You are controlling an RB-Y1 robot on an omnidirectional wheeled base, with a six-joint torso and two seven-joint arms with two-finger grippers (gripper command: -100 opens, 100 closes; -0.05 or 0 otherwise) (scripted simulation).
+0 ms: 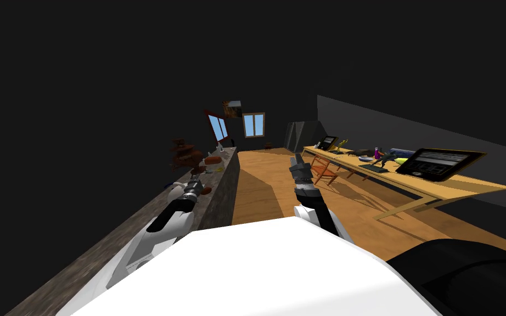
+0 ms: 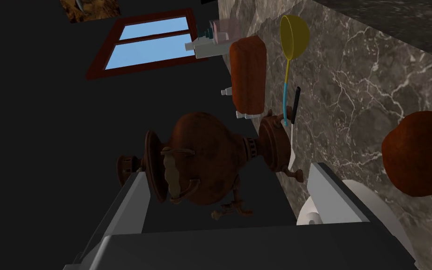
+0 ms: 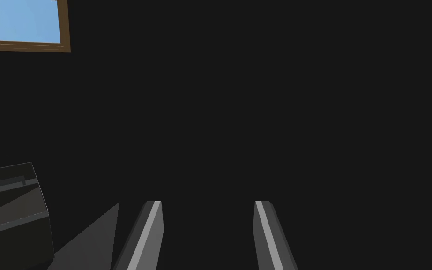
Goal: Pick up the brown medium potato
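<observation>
**Head view.** A grey veined counter [image 1: 136, 230] runs up the left half of the frame, with its clutter gathered toward the far end. My left gripper [image 1: 195, 182] reaches low over it, left of centre. The brown medium potato [image 1: 207, 190] lies on the counter top just beside that gripper, near the counter's floor-side edge. A brown samovar [image 1: 183, 153] stands beyond it, higher in the frame. My right gripper [image 1: 296, 161] is raised over the wooden floor at centre, well apart from the counter. I judge it is parked there to stay out of the working arm's way.

**Left wrist view.** The left gripper [image 2: 229, 171] is spread wide and grips nothing. The samovar [image 2: 196, 164] shows in the gap between the fingers but stands beyond their tips, untouched. The potato [image 2: 421, 152] rests on the counter [image 2: 351, 84] outside the finger [image 2: 332, 192] nearer the counter top, so it is not within the span. A white rounded object [image 2: 311, 215] lies just beside that same finger (I cannot identify it). Farther along the counter are a brown loaf [image 2: 248, 75] and a yellow ladle [image 2: 294, 30] with a blue handle.

Assessment: the gripper is lined up on the samovar, not the potato. It must shift sideways toward the potato before closing, and the white object could be knocked on the way.

**Right wrist view.** The right gripper [image 3: 208, 202] has its fingers parted and holds nothing.
</observation>
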